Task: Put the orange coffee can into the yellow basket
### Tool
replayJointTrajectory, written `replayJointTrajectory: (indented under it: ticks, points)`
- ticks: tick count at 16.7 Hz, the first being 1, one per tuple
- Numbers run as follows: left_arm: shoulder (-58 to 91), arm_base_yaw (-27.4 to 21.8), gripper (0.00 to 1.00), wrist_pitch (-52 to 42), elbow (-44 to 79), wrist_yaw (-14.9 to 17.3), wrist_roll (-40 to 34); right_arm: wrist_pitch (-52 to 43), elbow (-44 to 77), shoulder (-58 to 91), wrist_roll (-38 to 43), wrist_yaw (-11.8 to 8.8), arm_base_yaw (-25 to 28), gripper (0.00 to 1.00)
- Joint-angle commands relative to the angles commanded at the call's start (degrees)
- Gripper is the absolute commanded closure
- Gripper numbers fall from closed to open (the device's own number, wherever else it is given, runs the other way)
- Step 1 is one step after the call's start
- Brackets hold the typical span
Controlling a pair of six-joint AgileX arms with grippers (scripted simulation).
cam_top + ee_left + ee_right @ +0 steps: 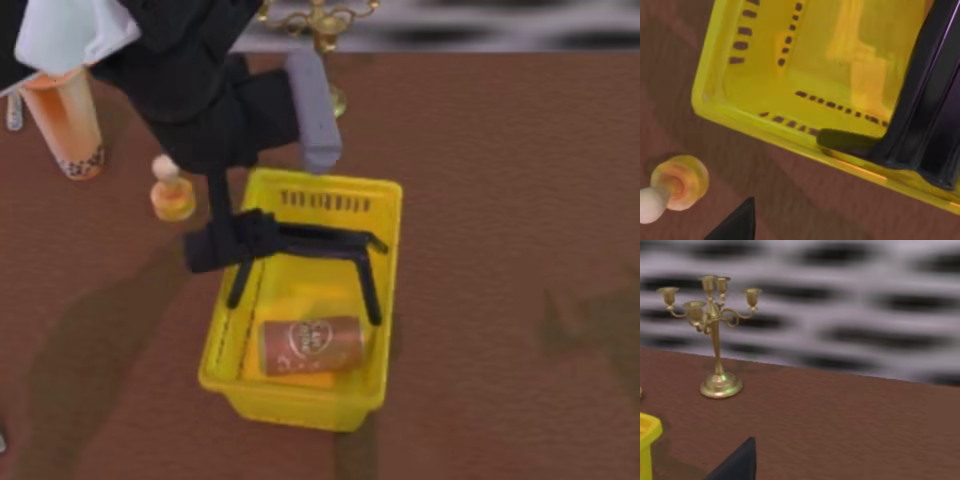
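The orange coffee can (pixel 311 345) lies on its side inside the yellow basket (pixel 394 262), near its front wall, with nothing gripping it. My left gripper (pixel 222 245) hovers above the basket's far-left part, next to the black handle (pixel 330 240), open and empty. The left wrist view looks down on a basket corner (pixel 710 75) and the handle (pixel 925 110); one dark fingertip (pixel 742 220) shows over bare table, and the can is out of that view. My right arm is outside the top view; one fingertip (pixel 742 460) shows above the table, spread wide.
A small orange bottle with a beige knob (pixel 172 192) (pixel 677 182) stands just left of the basket. A tall orange-and-cream cup (pixel 68 125) is at the far left. A brass candelabra (pixel 320 20) (pixel 715 330) stands behind the basket at the table's back edge.
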Motion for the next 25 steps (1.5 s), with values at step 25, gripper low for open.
replayJointTrajectory:
  ticks: [25]
  points:
    - [21.31, -6.07, 0.15, -8.4, 13.51, -1.4, 9.68, -10.46, -9.2, -24.27, -0.04, 10.85, -3.3, 0.0]
